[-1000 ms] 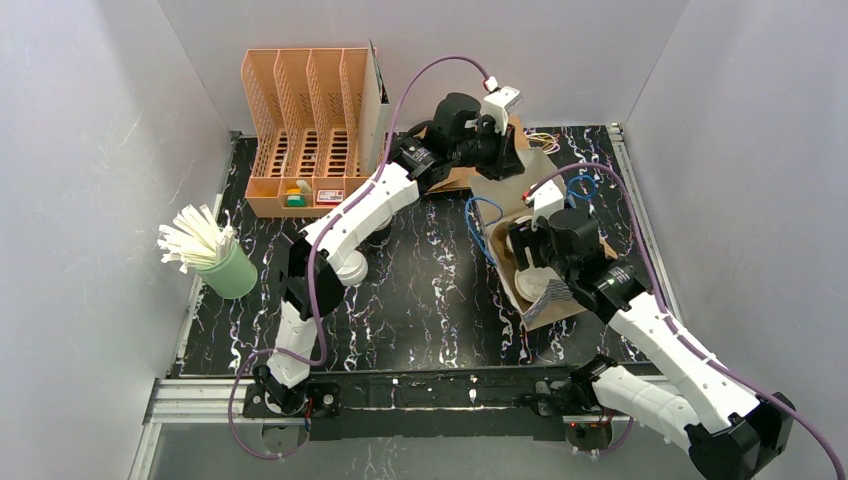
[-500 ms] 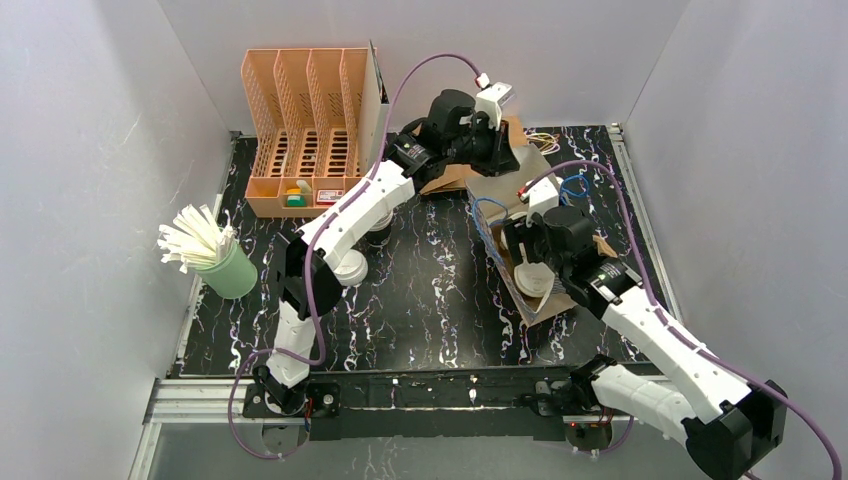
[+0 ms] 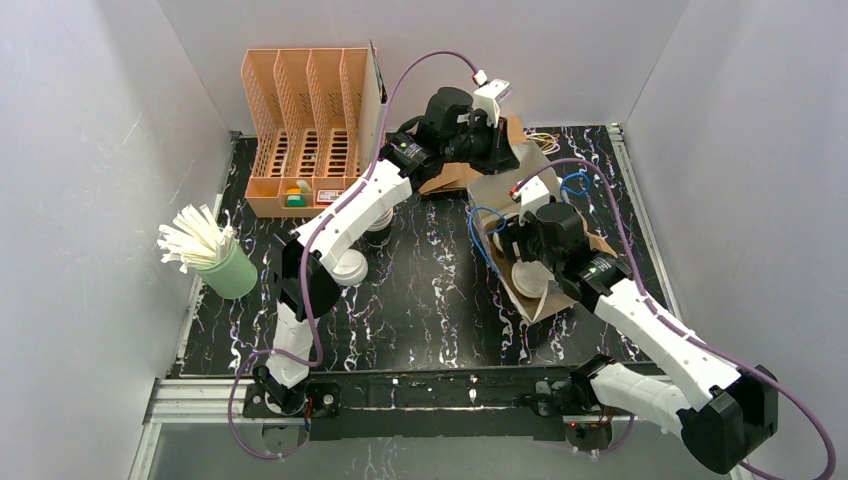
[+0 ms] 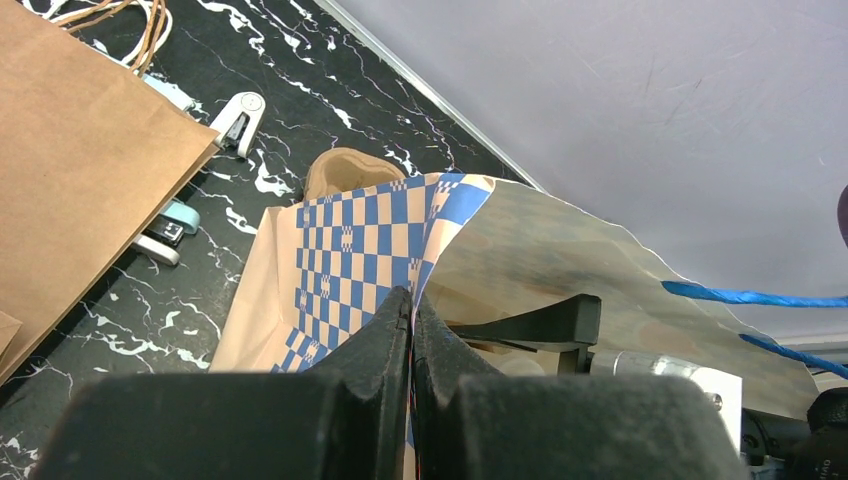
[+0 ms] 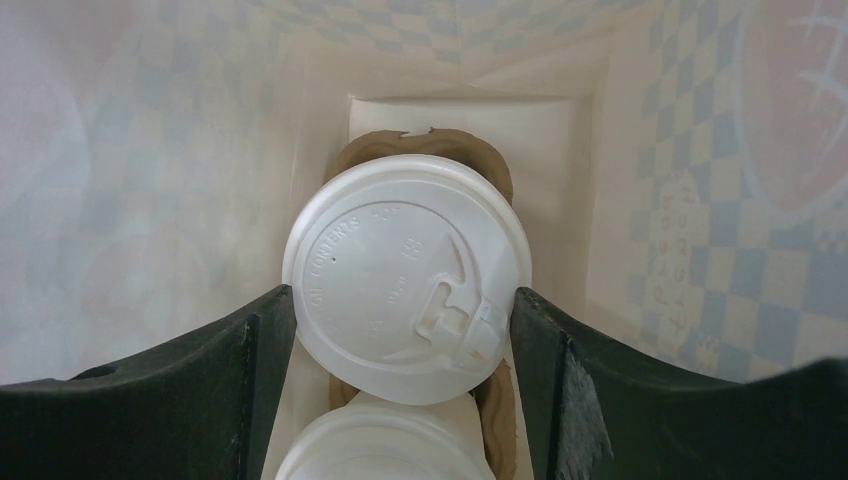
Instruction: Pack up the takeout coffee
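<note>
left pincer [image 4: 412, 300] pinched, right pincer [image 5: 404, 312] clasping (wide)

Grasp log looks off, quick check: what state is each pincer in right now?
Left pincer: closed, pinching the edge of the paper bag.
Right pincer: closed on the lidded cup, inside the bag.

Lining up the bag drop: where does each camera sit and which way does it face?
Top external: above and behind, looking down at the table; left arm and right arm show.
Left wrist: looks along the left pincer, shut on the bag.
Right wrist: looks into the bag; right pincer clasps a lidded cup.
Shared: all show the bag.
</note>
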`<state>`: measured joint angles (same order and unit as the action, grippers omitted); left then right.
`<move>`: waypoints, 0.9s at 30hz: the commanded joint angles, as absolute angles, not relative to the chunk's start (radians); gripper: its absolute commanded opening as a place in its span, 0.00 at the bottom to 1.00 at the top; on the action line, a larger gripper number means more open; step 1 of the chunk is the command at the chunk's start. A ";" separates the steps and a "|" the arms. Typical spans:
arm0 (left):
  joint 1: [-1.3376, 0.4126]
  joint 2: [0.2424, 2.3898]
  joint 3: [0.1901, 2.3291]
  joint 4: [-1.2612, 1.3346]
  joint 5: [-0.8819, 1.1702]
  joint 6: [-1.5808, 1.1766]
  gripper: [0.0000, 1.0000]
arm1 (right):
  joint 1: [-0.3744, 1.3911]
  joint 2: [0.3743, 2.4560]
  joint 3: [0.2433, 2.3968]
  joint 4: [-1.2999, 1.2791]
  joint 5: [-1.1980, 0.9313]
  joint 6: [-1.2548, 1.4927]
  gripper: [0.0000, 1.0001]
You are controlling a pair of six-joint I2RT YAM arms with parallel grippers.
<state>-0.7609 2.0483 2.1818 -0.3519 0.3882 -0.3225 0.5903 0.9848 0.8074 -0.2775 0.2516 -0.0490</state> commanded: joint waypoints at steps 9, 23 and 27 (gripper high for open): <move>-0.750 1.976 2.201 -0.321 0.407 -0.345 0.00 | 0.587 1.069 0.862 -0.267 0.260 -0.080 0.24; -0.747 1.948 2.117 -0.312 0.449 -0.415 0.00 | 0.585 1.133 1.014 -0.457 0.197 -0.042 0.23; -0.747 1.933 2.086 -0.312 0.478 -0.447 0.00 | 0.587 1.136 1.068 -0.562 0.164 -0.019 0.22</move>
